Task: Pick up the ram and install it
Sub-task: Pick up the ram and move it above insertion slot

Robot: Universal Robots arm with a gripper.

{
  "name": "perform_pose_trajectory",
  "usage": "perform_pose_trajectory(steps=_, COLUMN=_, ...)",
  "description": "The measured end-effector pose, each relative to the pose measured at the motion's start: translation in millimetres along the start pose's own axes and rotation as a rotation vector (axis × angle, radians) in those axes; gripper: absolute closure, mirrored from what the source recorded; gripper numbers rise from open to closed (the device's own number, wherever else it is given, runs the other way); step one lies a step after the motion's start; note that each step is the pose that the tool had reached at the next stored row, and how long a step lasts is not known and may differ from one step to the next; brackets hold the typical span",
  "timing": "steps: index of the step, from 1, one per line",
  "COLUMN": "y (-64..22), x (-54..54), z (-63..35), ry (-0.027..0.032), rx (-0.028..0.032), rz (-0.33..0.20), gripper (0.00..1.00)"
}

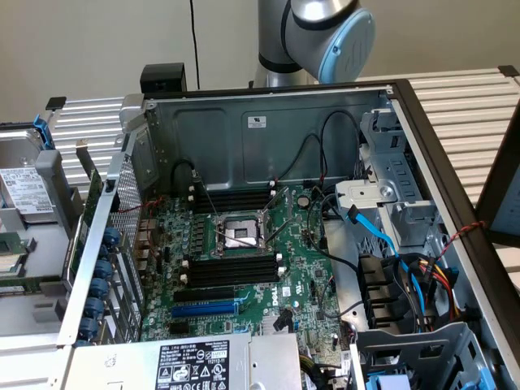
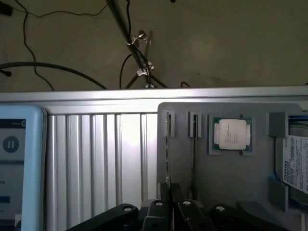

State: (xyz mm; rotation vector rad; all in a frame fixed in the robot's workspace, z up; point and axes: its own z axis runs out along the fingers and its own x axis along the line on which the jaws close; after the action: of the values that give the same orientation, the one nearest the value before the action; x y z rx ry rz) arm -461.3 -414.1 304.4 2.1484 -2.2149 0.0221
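Wrist view: my hand (image 2: pixel 173 202) is drawn in narrow, clear of the thin top edge of the ram (image 2: pixel 167 154), which stands on edge in a slot of the grey tray (image 2: pixel 231 187). Just beside it is a second slot (image 2: pixel 194 126), then a processor chip (image 2: pixel 232 134) lying flat. The tray rests on the ribbed metal tabletop (image 2: pixel 96 159). In the exterior view, my arm (image 1: pixel 325 32) stands behind the open computer case (image 1: pixel 268 130), whose motherboard (image 1: pixel 301 268) shows long black slots (image 1: pixel 223 270) with no stick in them.

Up top, arm (image 1: pixel 302 32): smooth silver-grey tube, rounded joint housing, pale blue end cap (image 1: pixel 348 45). Now gripper (image 2: pixel 171 192): matte black, angular link bars, round silver pivot screws (image 2: pixel 127 209) in row.
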Motion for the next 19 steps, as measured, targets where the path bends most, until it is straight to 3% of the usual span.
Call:
perform_pose_trajectory(steps=11, y=0.4, x=0.8, z=-16.3, ry=0.0059, rx=0.0003, rz=0.000, gripper=0.86)
perform_pose_trajectory(steps=19, y=1.5, x=2.6, z=-51.4, ry=0.0097, rx=0.0003, rz=0.000, gripper=0.86)
